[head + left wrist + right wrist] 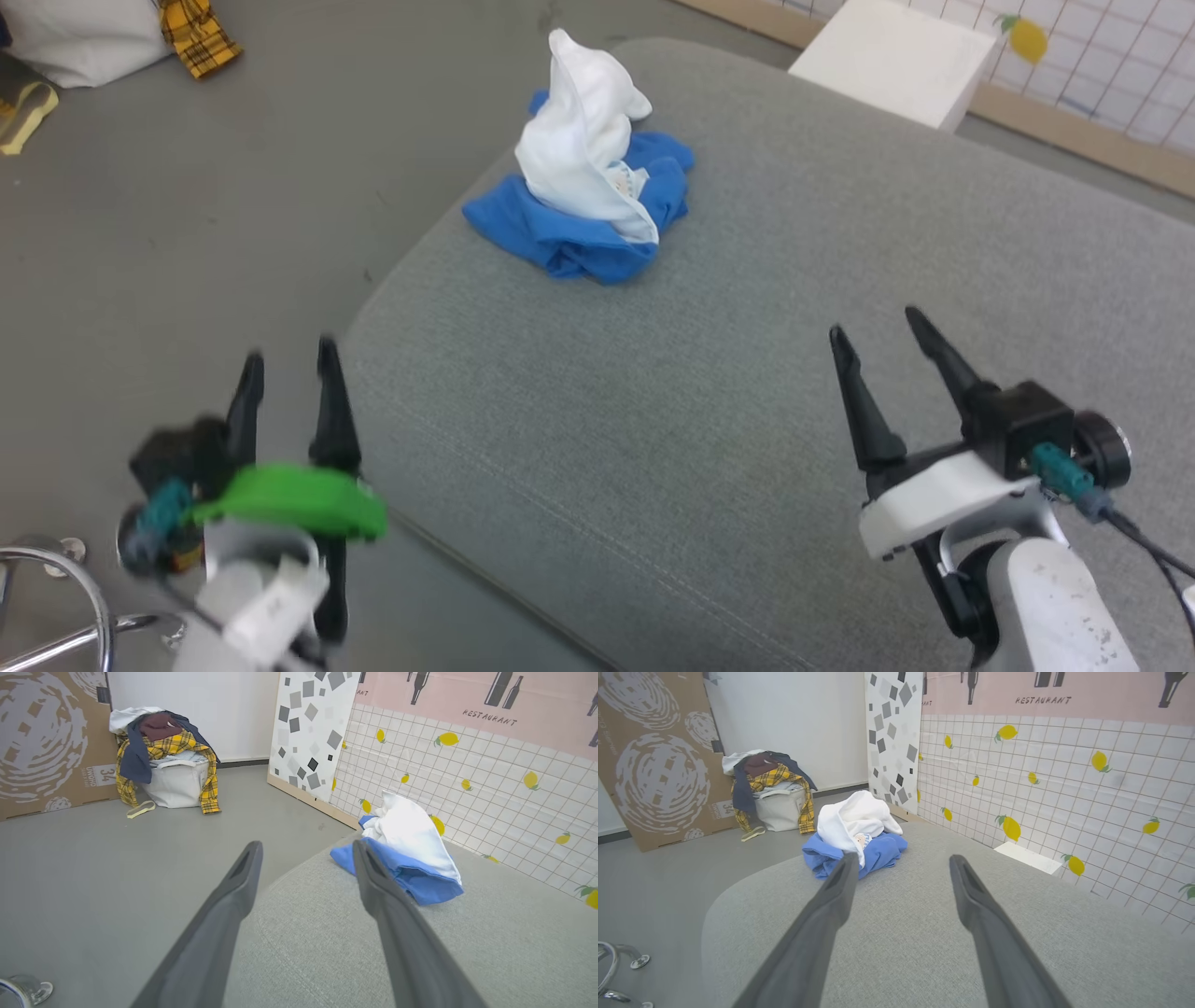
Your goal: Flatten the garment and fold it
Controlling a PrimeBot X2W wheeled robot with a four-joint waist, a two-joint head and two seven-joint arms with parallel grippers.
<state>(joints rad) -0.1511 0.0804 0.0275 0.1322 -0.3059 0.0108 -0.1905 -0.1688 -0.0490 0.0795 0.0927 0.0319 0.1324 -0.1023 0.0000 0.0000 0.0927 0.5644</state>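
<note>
Lying crumpled garment, pincers apart

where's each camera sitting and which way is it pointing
Head view: on the head, looking down at the crumpled white and blue T-shirt on the grey fabric cushion; open left hand and open right hand low.
Left wrist view: on the left wrist, facing the T-shirt across the cushion's corner, along its dark fingers.
Right wrist view: on the right wrist, facing the T-shirt over the cushion, between its fingers.
Both wrists share the clothes-heaped white basket and lemon-print tiled wall.
</note>
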